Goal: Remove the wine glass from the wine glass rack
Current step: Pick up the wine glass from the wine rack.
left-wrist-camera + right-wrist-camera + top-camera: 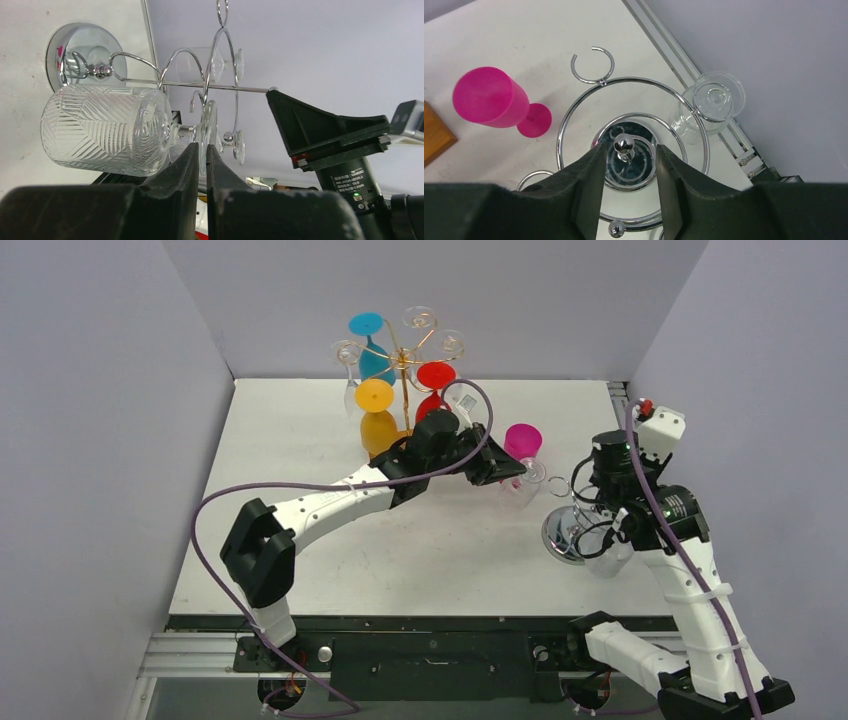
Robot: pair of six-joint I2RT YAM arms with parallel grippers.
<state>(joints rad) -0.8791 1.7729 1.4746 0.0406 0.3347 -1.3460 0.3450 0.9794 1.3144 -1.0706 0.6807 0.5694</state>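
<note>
- Table (400, 570): white surface carrying both stands.
- Wine glass rack (403, 358): gold wire tree at far centre, hung with coloured glasses (375, 395). It is well apart from the right gripper, but its red glass is close to the left gripper's wrist.
- Chrome stand (562, 535): it stands right of centre on a round mirrored base.
- Right gripper (629, 149): jaws parted either side of the stand's ball top, not clamping. Unheld, the stand may tip under any pull.
- Left gripper (202, 147): pinched closed on the wine glass's foot.
- Wine glass (100, 127): clear, cut-patterned and upside down, judged already off the gold rack. Its foot is short of the chrome loops, to their left; it is not hooked. A snag on the loops would drag the stand, and the thin pinch may slip.
- Pink glass (522, 440): just beside the left gripper, exposed to a sideways knock.
- Second clear glass (714, 97): hangs on the chrome stand and falls if the stand topples.
</note>
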